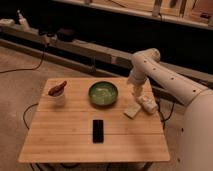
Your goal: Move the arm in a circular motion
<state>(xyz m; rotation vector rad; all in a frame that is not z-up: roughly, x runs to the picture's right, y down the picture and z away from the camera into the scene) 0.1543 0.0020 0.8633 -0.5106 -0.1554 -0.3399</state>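
White arm (pixel 167 76) bends over the wooden table (pixel 60 136), gripper (pixel 138 93) hanging above pale packets (pixel 146 106), its spread impossible to tell.
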